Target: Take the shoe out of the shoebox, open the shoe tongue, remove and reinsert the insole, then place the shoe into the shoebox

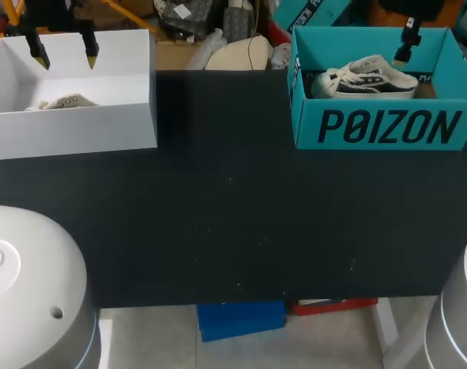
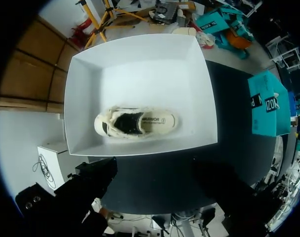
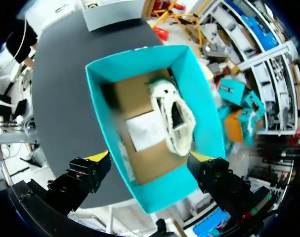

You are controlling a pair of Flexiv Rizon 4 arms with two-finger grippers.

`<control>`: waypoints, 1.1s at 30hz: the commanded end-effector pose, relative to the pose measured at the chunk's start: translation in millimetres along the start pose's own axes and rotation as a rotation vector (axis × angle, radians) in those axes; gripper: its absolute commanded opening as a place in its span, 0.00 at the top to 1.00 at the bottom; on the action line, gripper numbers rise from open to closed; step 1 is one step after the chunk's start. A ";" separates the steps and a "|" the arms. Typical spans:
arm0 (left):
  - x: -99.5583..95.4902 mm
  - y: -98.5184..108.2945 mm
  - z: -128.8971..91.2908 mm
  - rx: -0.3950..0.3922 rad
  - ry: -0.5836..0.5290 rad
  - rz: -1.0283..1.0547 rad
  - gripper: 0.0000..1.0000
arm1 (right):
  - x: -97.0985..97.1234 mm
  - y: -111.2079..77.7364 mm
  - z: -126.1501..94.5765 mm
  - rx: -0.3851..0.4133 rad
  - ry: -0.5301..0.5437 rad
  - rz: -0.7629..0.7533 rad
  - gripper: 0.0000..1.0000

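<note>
The teal shoebox (image 1: 387, 127) is sitting at about 2 o'clock on the desk (image 1: 218, 215), and a white-and-black sneaker (image 1: 364, 78) is lying inside it, pressed along one long wall. The right fingers (image 3: 97, 158) are hanging above this box, spread wide apart and gripping nothing. At about 10 o'clock a white box (image 1: 71, 127) is holding a second, beige shoe (image 2: 136, 123). The left fingers (image 1: 91, 52) are hovering over it, also apart and empty.

The likeliest trouble is sitting on the teal side. Because the sneaker is hugging the wall, a finger coming straight down is risking a landing on the cardboard rim, or a wedge between shoe and wall. That would be shoving or tipping the light box, which is standing close to the desk's 3 o'clock edge. A shallow pinch may be catching only laces or the soft collar, so the shoe would be swinging and slipping out on the lift. A white sheet (image 3: 146, 129) is lying on the box floor just beside the sneaker and could be getting nipped along with it. If the shoe is snagging on the wall, the whole box may be rising with it, since nothing is bracing it.
</note>
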State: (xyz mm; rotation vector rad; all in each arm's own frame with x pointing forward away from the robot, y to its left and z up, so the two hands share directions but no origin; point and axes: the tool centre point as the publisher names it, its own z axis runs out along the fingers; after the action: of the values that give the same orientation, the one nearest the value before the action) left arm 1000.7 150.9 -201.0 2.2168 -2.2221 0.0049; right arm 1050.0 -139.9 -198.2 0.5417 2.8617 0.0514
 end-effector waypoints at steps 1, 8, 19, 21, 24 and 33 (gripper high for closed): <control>0.4 0.3 -0.6 -0.001 -0.002 -0.001 0.00 | -34.5 17.3 20.4 -0.012 0.132 -0.177 0.00; 0.4 0.3 -0.6 -0.001 -0.002 -0.001 0.00 | -41.4 34.3 50.8 0.022 0.146 -0.246 0.23; 0.4 0.3 -0.6 -0.001 -0.002 -0.001 0.00 | -38.8 35.1 100.5 0.061 0.128 -0.205 0.32; 0.4 0.3 -0.6 -0.001 -0.002 -0.001 0.00 | -42.6 31.0 107.6 0.064 0.113 -0.191 0.48; 0.4 0.3 -0.6 -0.001 -0.002 -0.001 0.00 | -48.6 24.9 117.0 0.076 0.100 -0.170 0.53; 0.4 0.3 -0.6 -0.001 -0.002 -0.001 0.00 | -55.0 18.2 148.5 0.076 0.105 -0.153 0.53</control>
State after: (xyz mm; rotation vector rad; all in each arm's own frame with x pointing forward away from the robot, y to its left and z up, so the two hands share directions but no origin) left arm 1000.7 151.0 -201.0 2.2166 -2.2225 0.0052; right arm 1131.4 -144.7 -316.8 0.3405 3.0005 -0.0626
